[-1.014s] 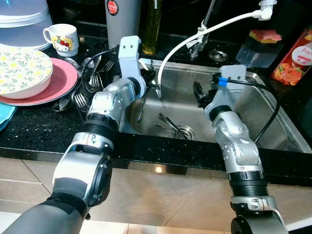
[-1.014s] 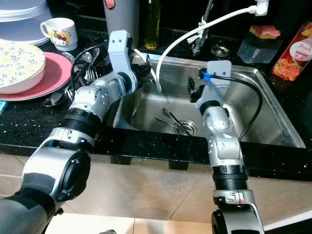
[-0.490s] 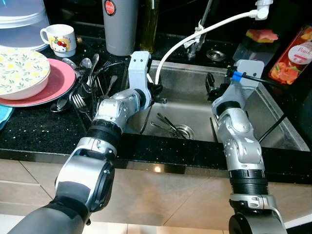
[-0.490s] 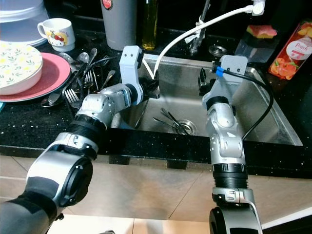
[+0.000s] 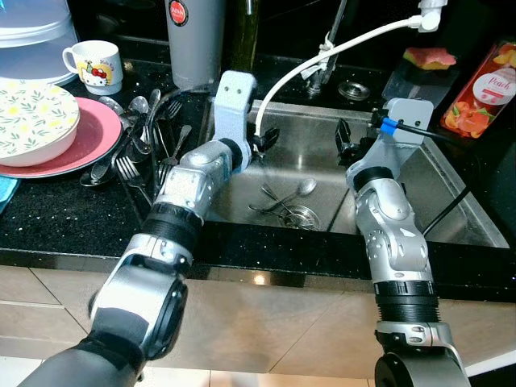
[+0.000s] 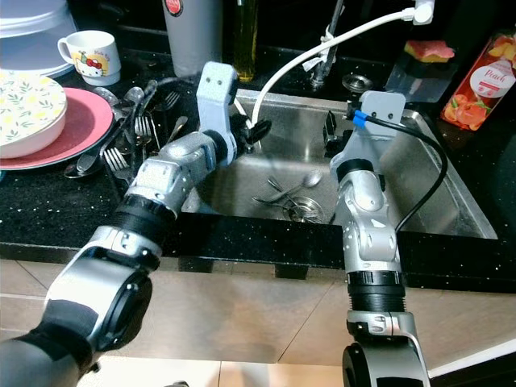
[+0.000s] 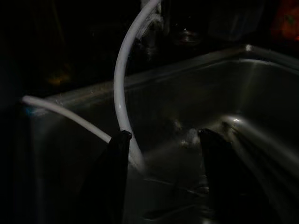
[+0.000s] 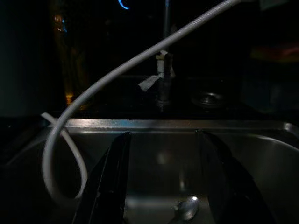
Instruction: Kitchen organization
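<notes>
Left eye view has both arms reaching over the steel sink (image 5: 451,211), which is set in a black desk (image 5: 64,218). On the sink floor beside the drain (image 5: 302,216) lies a spoon (image 5: 300,189) across 2 or 3 other pieces of cutlery (image 5: 270,205). The left pincer (image 5: 262,139) hangs above the sink's far left corner, just beside a white hose (image 5: 322,55) that loops down into the basin; in the left wrist view its fingers (image 7: 112,182) stand apart with nothing between them. The right pincer (image 5: 345,142) hovers over the far middle of the sink, also spread and empty, with the spoon lying below and ahead of it in the right wrist view. More forks and spoons (image 5: 133,141) lie heaped on the desk left of the sink, next to a pink plate (image 5: 97,133) carrying a patterned bowl (image 5: 32,117), with a mug (image 5: 90,63) beyond.

Risks, as I judge them: the left pincer could snag the hose when it dips for the cutlery and drag it along. The pieces near the drain overlap, so a pinch may lift 2 at once or slip off the thin, slick handles.
</notes>
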You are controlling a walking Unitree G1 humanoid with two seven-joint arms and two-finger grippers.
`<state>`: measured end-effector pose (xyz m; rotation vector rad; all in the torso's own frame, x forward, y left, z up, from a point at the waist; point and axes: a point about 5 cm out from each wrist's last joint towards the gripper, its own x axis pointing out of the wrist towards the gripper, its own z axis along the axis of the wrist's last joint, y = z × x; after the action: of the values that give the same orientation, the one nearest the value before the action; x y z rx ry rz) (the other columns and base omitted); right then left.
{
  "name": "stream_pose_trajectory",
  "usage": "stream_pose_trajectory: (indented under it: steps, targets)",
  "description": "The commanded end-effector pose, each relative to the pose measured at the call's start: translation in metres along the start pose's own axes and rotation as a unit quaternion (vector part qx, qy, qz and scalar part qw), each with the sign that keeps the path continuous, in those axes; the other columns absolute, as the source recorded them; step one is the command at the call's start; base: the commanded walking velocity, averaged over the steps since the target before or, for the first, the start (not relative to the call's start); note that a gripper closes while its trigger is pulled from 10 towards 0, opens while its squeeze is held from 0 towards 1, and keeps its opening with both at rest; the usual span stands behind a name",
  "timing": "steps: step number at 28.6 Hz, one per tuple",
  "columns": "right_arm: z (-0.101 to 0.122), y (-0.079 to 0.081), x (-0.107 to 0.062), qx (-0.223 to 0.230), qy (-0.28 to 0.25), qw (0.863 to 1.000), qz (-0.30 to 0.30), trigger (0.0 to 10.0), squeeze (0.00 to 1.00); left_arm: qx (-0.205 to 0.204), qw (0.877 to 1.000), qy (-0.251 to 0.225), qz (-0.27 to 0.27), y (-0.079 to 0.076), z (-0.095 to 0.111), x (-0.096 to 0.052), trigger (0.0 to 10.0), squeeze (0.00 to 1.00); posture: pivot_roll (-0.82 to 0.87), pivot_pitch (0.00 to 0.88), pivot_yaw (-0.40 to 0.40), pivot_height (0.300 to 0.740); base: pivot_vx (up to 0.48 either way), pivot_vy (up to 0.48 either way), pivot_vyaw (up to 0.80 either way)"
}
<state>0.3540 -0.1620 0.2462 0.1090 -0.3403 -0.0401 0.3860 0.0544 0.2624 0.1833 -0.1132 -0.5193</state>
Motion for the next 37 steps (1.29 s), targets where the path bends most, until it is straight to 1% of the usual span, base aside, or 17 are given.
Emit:
stream_pose_trajectory:
  steps: [1, 4, 5, 8, 12, 13, 16, 20, 23, 25, 26, 29, 31, 33, 35, 36, 37]
  targets:
    - [0.003, 0.001, -0.002, 0.007, -0.009, 1.000, 0.003, 10.0, 0.00, 0.038, 0.999, -0.010, -0.005, -0.009, 0.005, -0.007, 10.0, 0.00, 0.21, 0.087, -0.085, 0.740, 0.000, 0.000, 0.00]
    - [0.002, 0.003, -0.004, 0.009, -0.009, 1.000, 0.008, 10.0, 0.00, 0.059, 0.998, -0.029, 0.003, -0.015, 0.009, -0.019, 10.0, 0.00, 0.21, 0.091, -0.087, 0.740, 0.000, 0.000, 0.00]
    - [0.000, 0.005, -0.005, 0.011, -0.007, 1.000, 0.012, 10.0, 0.00, 0.060, 0.997, -0.046, 0.030, -0.019, 0.010, -0.032, 10.0, 0.00, 0.22, 0.096, -0.094, 0.740, 0.000, 0.000, 0.00]
    - [0.000, 0.005, -0.005, 0.012, -0.006, 1.000, 0.013, 10.0, 0.00, 0.057, 0.996, -0.052, 0.039, -0.021, 0.010, -0.037, 10.0, 0.00, 0.22, 0.097, -0.095, 0.740, 0.000, 0.000, 0.00]
    - [-0.001, 0.007, -0.005, 0.011, -0.003, 1.000, 0.021, 10.0, 0.00, 0.044, 0.994, -0.069, 0.071, -0.024, 0.014, -0.058, 10.0, 0.00, 0.22, 0.105, -0.099, 0.740, 0.000, 0.000, 0.00]
    - [-0.001, 0.007, -0.005, 0.011, -0.003, 1.000, 0.021, 10.0, 0.00, 0.044, 0.994, -0.069, 0.071, -0.024, 0.014, -0.058, 10.0, 0.00, 0.22, 0.105, -0.099, 0.740, 0.000, 0.000, 0.00]
    - [-0.001, 0.008, -0.005, 0.012, -0.002, 1.000, 0.022, 10.0, 0.00, 0.049, 0.992, -0.074, 0.084, -0.023, 0.017, -0.071, 10.0, 0.00, 0.23, 0.108, -0.101, 0.740, 0.000, 0.000, 0.00]
    - [-0.002, 0.009, -0.005, 0.013, -0.001, 1.000, 0.023, 10.0, 0.00, 0.051, 0.992, -0.073, 0.086, -0.021, 0.016, -0.073, 10.0, 0.00, 0.23, 0.109, -0.103, 0.740, 0.000, 0.000, 0.00]
    - [-0.002, 0.012, -0.005, 0.016, 0.000, 0.999, 0.028, 10.0, 0.00, 0.064, 0.990, -0.070, 0.105, -0.014, 0.015, -0.077, 10.0, 0.00, 0.23, 0.109, -0.103, 0.740, 0.000, 0.000, 0.00]
    - [-0.002, 0.013, -0.004, 0.016, 0.000, 0.999, 0.030, 10.0, 0.00, 0.078, 0.987, -0.081, 0.116, -0.010, 0.021, -0.078, 10.0, 0.00, 0.23, 0.106, -0.102, 0.740, 0.000, 0.000, 0.00]
    - [-0.002, 0.012, -0.004, 0.015, 0.000, 0.999, 0.029, 10.0, 0.00, 0.081, 0.986, -0.091, 0.118, -0.008, 0.026, -0.077, 10.0, 0.00, 0.23, 0.105, -0.101, 0.740, 0.000, 0.000, 0.00]
    - [-0.002, 0.011, -0.004, 0.015, -0.001, 0.999, 0.029, 10.0, 0.00, 0.084, 0.984, -0.098, 0.123, -0.006, 0.030, -0.077, 10.0, 0.00, 0.23, 0.104, -0.100, 0.740, 0.000, 0.000, 0.00]
    - [-0.002, 0.010, -0.004, 0.014, -0.001, 1.000, 0.027, 10.0, 0.00, 0.086, 0.980, -0.109, 0.142, 0.001, 0.039, -0.076, 10.0, 0.00, 0.23, 0.103, -0.098, 0.740, 0.000, 0.000, 0.00]
    - [-0.002, 0.010, -0.004, 0.014, -0.001, 1.000, 0.027, 10.0, 0.00, 0.089, 0.979, -0.109, 0.151, 0.004, 0.041, -0.075, 10.0, 0.00, 0.23, 0.103, -0.098, 0.740, 0.000, 0.000, 0.00]
    - [-0.003, 0.011, -0.005, 0.015, 0.000, 1.000, 0.028, 10.0, 0.00, 0.098, 0.977, -0.086, 0.169, 0.013, 0.040, -0.074, 10.0, 0.00, 0.23, 0.102, -0.098, 0.740, 0.000, 0.000, 0.00]
    - [-0.003, 0.011, -0.005, 0.015, 0.000, 1.000, 0.028, 10.0, 0.00, 0.098, 0.977, -0.086, 0.169, 0.013, 0.040, -0.074, 10.0, 0.00, 0.23, 0.102, -0.098, 0.740, 0.000, 0.000, 0.00]
    - [-0.003, 0.011, -0.005, 0.015, 0.000, 0.999, 0.029, 10.0, 0.00, 0.103, 0.976, -0.066, 0.177, 0.018, 0.037, -0.074, 10.0, 0.00, 0.23, 0.101, -0.096, 0.740, 0.000, 0.000, 0.00]
